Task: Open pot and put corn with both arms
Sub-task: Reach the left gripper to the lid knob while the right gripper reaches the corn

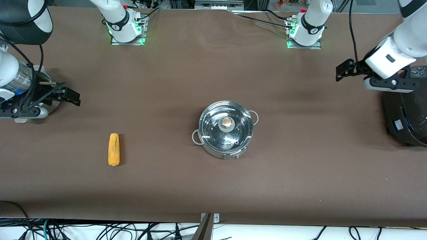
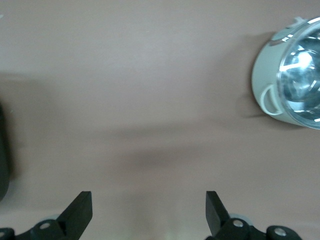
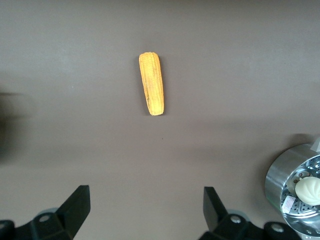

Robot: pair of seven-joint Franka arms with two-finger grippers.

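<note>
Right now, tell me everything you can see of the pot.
The pot is round, shiny stainless steel, with two small loop side handles. It stands upright on the brown table near the middle, closed by a clear glass lid with a round knob. Nothing grips it. The corn lies apart, toward the right arm's end.

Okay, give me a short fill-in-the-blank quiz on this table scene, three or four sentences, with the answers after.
1. The glass lid sits ____ the pot.
2. The corn lies on the table toward the ____ arm's end.
3. The left gripper and the right gripper both have their fingers ____.
4. The thing that neither gripper holds yet and that must go into the pot is the ____.

Missing words: on; right; open; corn
</note>
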